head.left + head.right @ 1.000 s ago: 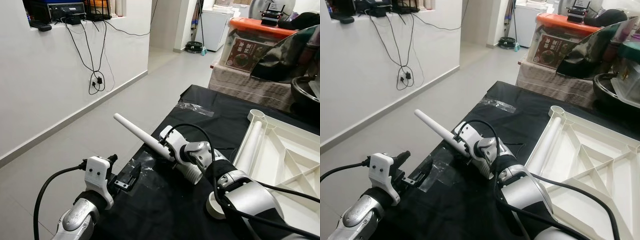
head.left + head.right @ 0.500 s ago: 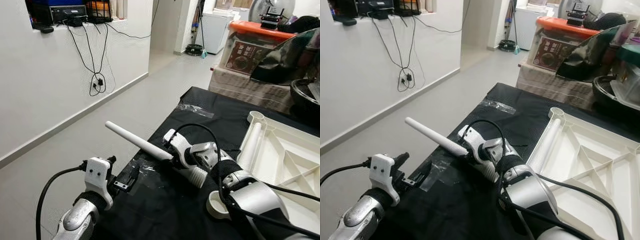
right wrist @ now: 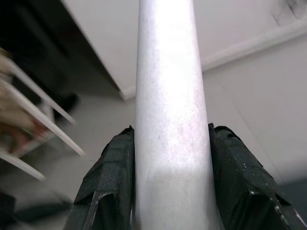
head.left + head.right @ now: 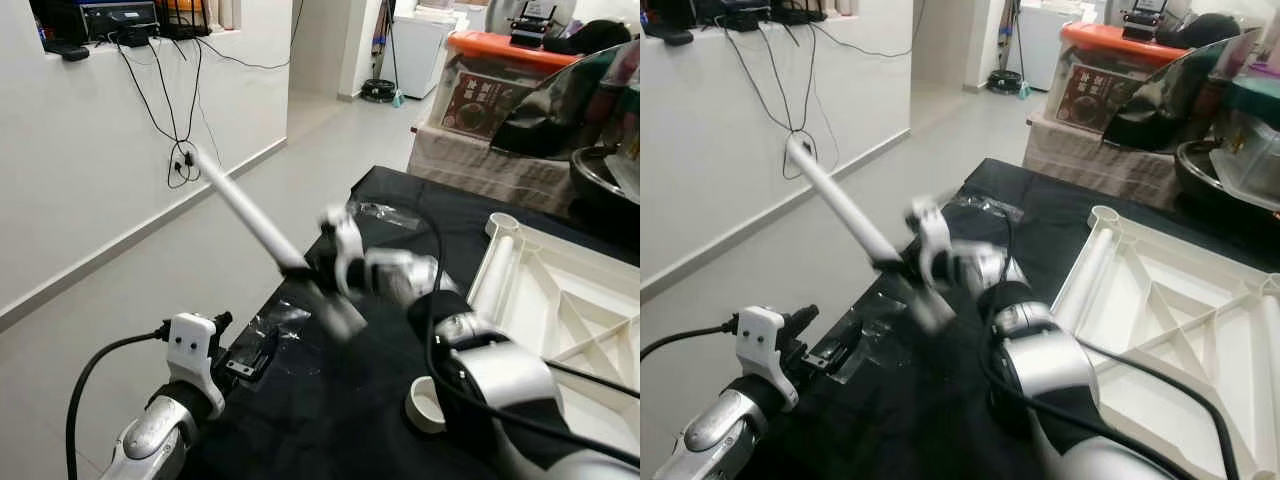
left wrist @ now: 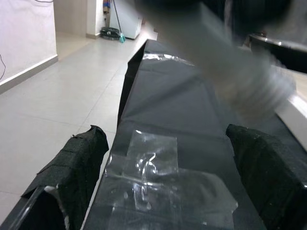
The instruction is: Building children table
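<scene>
The right end effector point(image 4: 305, 272) was clamped around a white table leg point(image 4: 250, 215), its two black fingers point(image 3: 108, 184) pressing on either side of the tapered tube. Compared with a second before, the leg had swung upward: it had lain at a shallow slant just above the black-covered surface point(image 4: 330, 420), and now it stood steeply tilted, its thin tip point(image 4: 195, 155) raised high and away from the end effector, out toward the white wall. The thick threaded end point(image 4: 345, 320) hung just below the end effector, above the surface and blurred with motion. The wrist and forearm behind it were blurred too, so the arm appeared to be mid-swing.

The left end effector point(image 4: 250, 358) sat lower and nearer the robot than the right one, at the edge of the surface, its fingers spread wide and empty, with a patch of clear tape point(image 5: 158, 177) on the cloth just ahead of them. The threaded end of the leg passed above and ahead of them in the wrist view.

Beyond the right arm lay the white tabletop point(image 4: 560, 310), upside down with its ribs showing and a round corner socket point(image 4: 503, 222) facing up. The tabletop's near corner socket showed beside the right forearm.

Turning the leg upright probably meant the threaded end was being readied for a socket, though the leg was well apart from the tabletop.
</scene>
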